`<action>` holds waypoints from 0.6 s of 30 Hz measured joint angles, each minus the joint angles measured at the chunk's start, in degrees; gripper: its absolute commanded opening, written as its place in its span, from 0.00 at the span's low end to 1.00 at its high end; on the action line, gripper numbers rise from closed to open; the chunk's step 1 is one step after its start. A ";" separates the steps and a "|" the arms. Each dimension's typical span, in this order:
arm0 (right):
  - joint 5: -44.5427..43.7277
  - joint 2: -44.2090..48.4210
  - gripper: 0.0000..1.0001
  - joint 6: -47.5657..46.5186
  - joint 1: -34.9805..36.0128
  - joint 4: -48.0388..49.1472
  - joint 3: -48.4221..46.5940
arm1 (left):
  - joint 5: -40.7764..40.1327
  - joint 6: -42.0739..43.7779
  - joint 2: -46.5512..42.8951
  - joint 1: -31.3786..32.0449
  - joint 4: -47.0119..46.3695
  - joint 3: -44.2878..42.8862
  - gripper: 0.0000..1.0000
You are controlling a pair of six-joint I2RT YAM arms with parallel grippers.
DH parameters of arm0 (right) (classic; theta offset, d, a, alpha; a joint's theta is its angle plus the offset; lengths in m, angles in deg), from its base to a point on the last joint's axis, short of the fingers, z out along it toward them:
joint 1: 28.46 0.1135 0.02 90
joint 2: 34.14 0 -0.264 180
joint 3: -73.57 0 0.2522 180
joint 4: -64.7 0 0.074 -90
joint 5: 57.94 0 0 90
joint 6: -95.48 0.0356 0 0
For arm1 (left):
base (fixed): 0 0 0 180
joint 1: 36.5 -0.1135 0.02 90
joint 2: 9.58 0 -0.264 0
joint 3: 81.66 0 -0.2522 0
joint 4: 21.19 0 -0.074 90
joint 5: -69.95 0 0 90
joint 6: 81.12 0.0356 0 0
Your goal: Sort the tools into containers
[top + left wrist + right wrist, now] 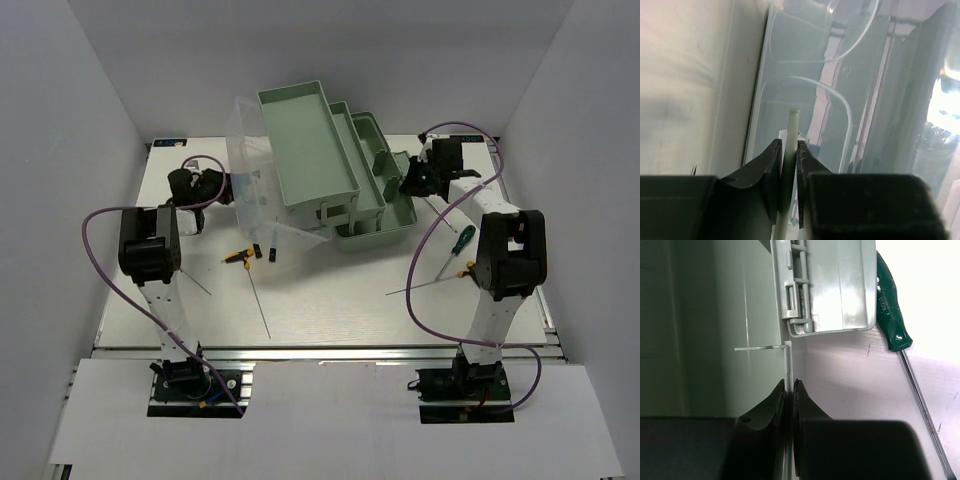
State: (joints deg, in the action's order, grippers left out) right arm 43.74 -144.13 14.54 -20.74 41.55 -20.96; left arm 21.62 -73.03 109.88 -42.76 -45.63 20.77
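Observation:
The toolbox stands open at the back. It has stepped mint-green trays and a clear lid tipped to the left. My left gripper is at the lid's left side; in the left wrist view it is shut on a pale thin bar in front of the lid. My right gripper is shut on the thin wall of the lowest tray, as the right wrist view shows. A dark green screwdriver lies right of the box and also shows in the right wrist view.
A yellow-black screwdriver and a small dark piece lie in front of the lid. Metal shafts of yellow-black-handled tools lie at mid-table and by the right arm; another rod lies by the left arm. Purple cables loop beside both arms.

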 measured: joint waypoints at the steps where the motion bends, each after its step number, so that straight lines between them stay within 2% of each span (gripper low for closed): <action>1: -0.07 0.00 0.00 0.24 -0.02 0.00 0.00 | -0.35 -0.96 1.14 0.11 -0.68 -1.07 0.27; 9: -1.22 0.15 0.00 3.85 -0.66 0.07 0.26 | -4.92 -6.32 6.75 -0.11 -0.15 -7.58 0.48; 18: -1.31 1.68 0.00 8.48 -2.40 1.46 2.99 | -7.13 -8.61 7.93 -1.49 1.38 -11.50 0.52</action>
State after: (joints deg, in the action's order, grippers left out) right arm 42.43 -142.45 23.02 -23.14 43.01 -17.97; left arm 14.49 -81.64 117.81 -44.25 -44.25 9.27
